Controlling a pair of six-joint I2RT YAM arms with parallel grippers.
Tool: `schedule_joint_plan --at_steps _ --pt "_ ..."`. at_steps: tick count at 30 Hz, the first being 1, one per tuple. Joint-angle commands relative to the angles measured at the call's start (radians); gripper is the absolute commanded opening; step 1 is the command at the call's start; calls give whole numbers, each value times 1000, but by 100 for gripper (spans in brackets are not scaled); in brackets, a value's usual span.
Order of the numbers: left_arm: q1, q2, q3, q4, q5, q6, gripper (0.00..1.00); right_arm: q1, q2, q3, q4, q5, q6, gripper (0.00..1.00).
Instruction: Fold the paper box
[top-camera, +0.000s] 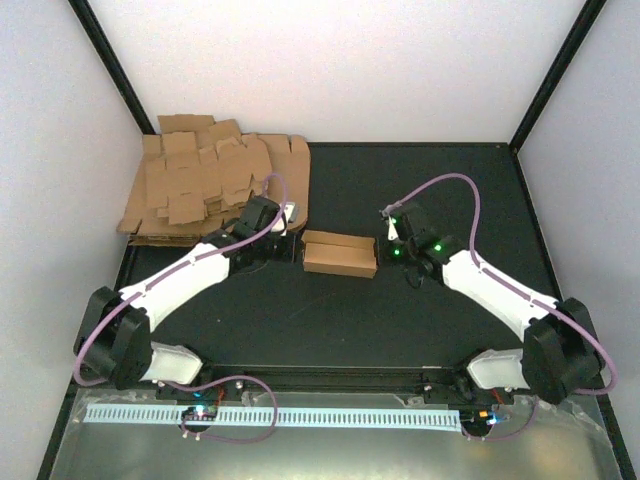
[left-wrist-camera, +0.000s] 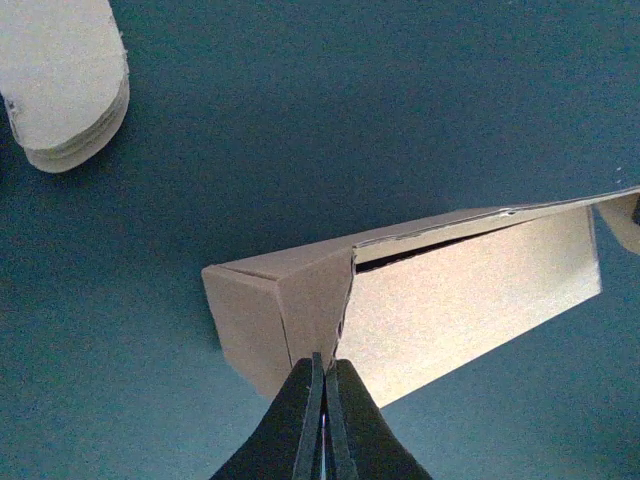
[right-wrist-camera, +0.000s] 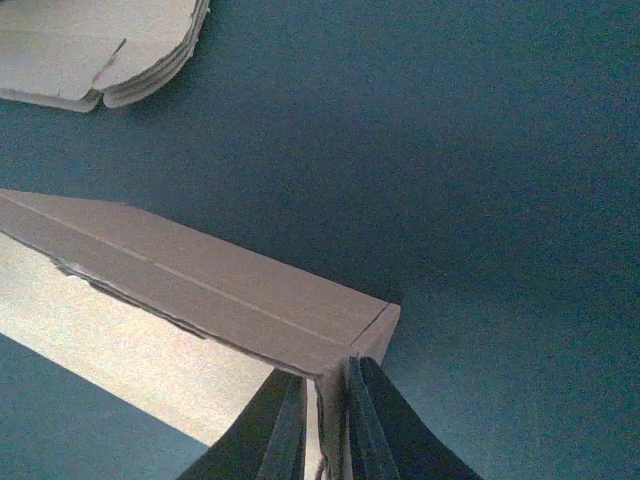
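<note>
Top external: the paper box (top-camera: 340, 253) lies mid-table (top-camera: 330, 320). Left wrist: the left gripper (left-wrist-camera: 322, 360) comes in from 6 o'clock, jaws pressed together, tips touching the box's near end. Right wrist: the right gripper (right-wrist-camera: 325, 375), also from 6 o'clock, is closing on the box's end flap.

Box (top-camera: 340, 253) near the middle of the table (top-camera: 400, 320), between the two arms' tips: left gripper (top-camera: 295, 247) at its left end, right gripper (top-camera: 386, 241) at its right end. Pile of sheets (top-camera: 205, 185) in the far left corner, behind and left of the box, apart from it.
</note>
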Motion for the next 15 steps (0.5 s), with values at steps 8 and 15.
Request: schedule_joint_plan --at_steps 8,15 --pt "-55 -55 -72 155 -51 -80 1 32 -88 -98 169 110 89 16" --pt "-66 -51 -109 190 -72 -92 2 41 -87 -99 185 115 100 15"
